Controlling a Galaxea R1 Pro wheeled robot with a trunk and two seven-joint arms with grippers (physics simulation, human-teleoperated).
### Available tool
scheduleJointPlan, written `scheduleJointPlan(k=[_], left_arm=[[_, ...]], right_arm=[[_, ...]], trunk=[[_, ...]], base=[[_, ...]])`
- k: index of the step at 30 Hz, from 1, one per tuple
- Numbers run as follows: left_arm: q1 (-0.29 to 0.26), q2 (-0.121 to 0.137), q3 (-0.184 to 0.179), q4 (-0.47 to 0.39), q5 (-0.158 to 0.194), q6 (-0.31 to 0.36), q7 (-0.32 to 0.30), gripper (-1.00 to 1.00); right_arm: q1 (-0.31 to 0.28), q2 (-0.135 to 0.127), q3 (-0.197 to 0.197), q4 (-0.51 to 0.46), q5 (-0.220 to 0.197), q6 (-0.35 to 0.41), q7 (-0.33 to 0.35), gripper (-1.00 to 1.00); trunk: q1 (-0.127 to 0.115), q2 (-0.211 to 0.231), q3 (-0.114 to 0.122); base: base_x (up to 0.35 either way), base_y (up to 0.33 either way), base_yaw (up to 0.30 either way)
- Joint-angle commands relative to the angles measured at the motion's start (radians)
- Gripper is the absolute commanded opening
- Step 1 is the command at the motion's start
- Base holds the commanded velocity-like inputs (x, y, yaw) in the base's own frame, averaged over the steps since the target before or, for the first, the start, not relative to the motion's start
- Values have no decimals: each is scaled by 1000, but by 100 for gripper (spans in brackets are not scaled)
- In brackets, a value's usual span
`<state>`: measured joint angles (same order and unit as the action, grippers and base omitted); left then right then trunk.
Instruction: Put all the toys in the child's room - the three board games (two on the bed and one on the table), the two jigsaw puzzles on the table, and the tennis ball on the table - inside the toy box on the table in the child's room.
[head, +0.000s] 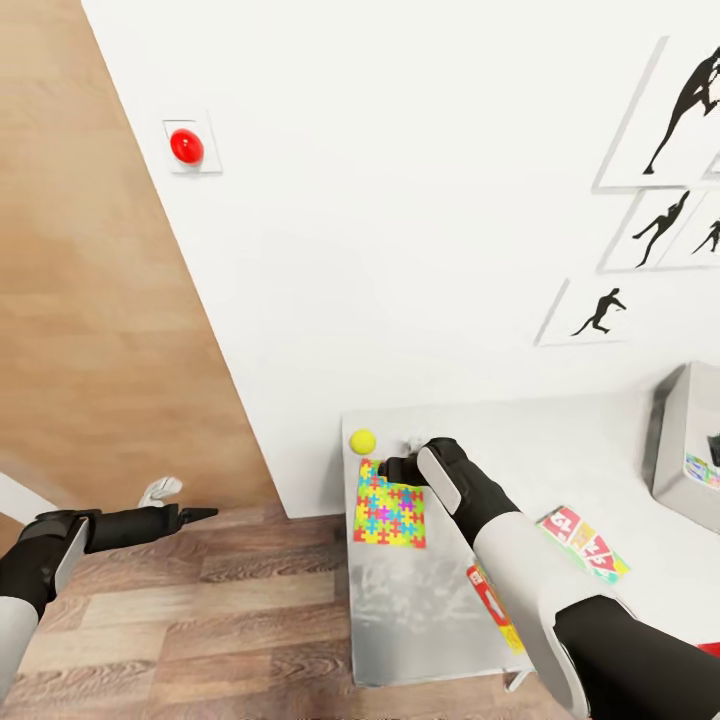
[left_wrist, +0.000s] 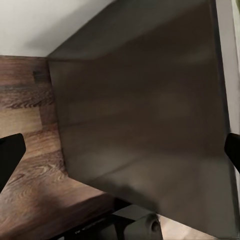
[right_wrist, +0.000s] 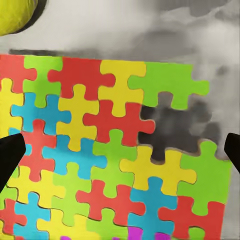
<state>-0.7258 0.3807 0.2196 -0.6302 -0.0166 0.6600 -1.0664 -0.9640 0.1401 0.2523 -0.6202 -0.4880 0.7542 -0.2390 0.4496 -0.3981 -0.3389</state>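
I observe my right end effector (head: 400, 468) spread wide just above the jigsaw puzzle (head: 390, 504) on the bench (head: 420, 600), tennis ball (head: 362, 441) beside it. My left end effector (head: 200, 514) hangs open over the floor (head: 200, 600).

Bare table (head: 420, 600) lies below the puzzle (head: 390, 505); the ball (head: 362, 441) and wall (head: 400, 250) crowd its far edge.

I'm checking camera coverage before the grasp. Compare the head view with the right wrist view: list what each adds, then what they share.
Head view adds: the toy box, a board game, a second puzzle box, wall silhouette pictures, a red wall button, and the left pincer over the floor.
Right wrist view adds: a dark gap of missing pieces in the print.
Shared: jigsaw puzzle, tennis ball, pale table.
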Motion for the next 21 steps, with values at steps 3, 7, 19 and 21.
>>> scheduleJointPlan(k=[3,7,19,21], left_arm=[[-1,0,3,0,-2,10,-4,100],[-1,0,3,0,-2,10,-4,100],[-1,-1,3,0,-2,9,-4,100],[-1,-2,3,0,-2,10,-4,100]], right_arm=[[-1,0,4,-1,-11,2,-10,100],[-1,0,4,-1,-11,2,-10,100],[1,0,4,-1,-11,2,-10,100],[1,0,4,-1,-11,2,-10,100]], trunk=[[0,-2,-2],[0,-2,-2],[0,-2,-2],[0,-2,-2]], base=[[-30,135,0],[-7,114,0],[-1,26,0],[-48,99,0]])
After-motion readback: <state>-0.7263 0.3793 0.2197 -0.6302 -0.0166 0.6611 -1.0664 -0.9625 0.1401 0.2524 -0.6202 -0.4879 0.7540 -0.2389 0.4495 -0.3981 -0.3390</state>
